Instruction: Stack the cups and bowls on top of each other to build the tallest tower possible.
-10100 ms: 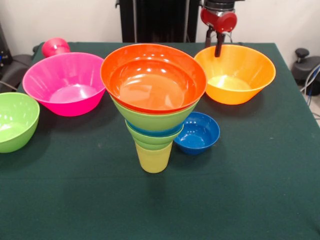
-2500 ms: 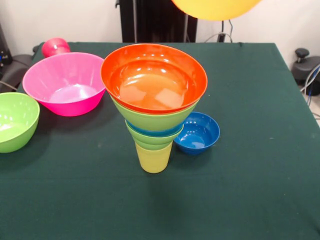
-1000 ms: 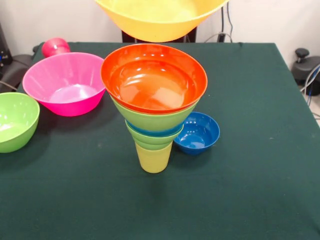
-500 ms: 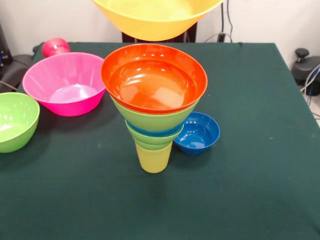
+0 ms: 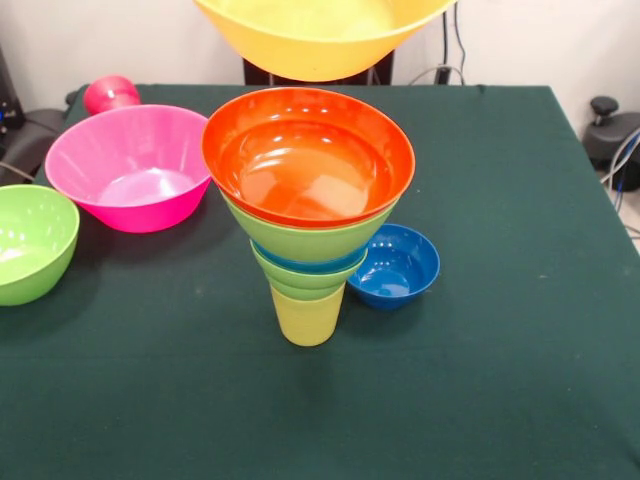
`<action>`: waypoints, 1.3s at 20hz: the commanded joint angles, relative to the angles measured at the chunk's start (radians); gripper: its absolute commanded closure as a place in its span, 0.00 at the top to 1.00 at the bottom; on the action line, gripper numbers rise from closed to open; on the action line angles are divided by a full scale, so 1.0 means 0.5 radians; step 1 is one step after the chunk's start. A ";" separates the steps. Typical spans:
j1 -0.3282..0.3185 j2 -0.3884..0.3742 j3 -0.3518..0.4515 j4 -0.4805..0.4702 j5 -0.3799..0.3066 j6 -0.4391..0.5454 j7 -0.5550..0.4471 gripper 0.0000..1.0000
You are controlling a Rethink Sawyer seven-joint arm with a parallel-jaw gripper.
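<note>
Hand out of frame, grip state indeterminable; suspended yellow-orange bowl (image 5: pixel 320 40) hangs upright directly above the tower (image 5: pixel 308 200), slightly behind its orange-red top bowl (image 5: pixel 308 155).

A dark green cloth (image 5: pixel 520 380) is spread over the table. A white wall (image 5: pixel 120 40) is seen behind it, black cables (image 5: pixel 455 45) are hung there, and black gear (image 5: pixel 612 128) is seen at the right edge.

Eight bowls (image 5: pixel 306 158), two cups (image 5: pixel 307 315)
</note>
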 commanded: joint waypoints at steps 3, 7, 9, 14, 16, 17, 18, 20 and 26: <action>0.044 0.193 0.047 0.010 -0.093 0.022 -0.428 0.00; 0.042 0.187 0.053 0.042 -0.097 -0.019 -0.417 0.00; 0.043 0.181 0.057 0.054 -0.096 -0.030 -0.413 0.00; 0.044 0.184 0.056 0.051 -0.108 -0.046 -0.410 0.00; 0.049 0.190 0.055 0.052 -0.115 -0.059 -0.404 0.00; 0.049 0.195 0.055 0.048 -0.117 -0.059 -0.405 0.00; 0.048 0.199 0.054 0.043 -0.119 -0.058 -0.406 0.00; 0.047 0.204 0.054 0.035 -0.123 -0.060 -0.406 0.00; 0.056 0.235 0.042 0.014 -0.155 -0.080 -0.395 0.00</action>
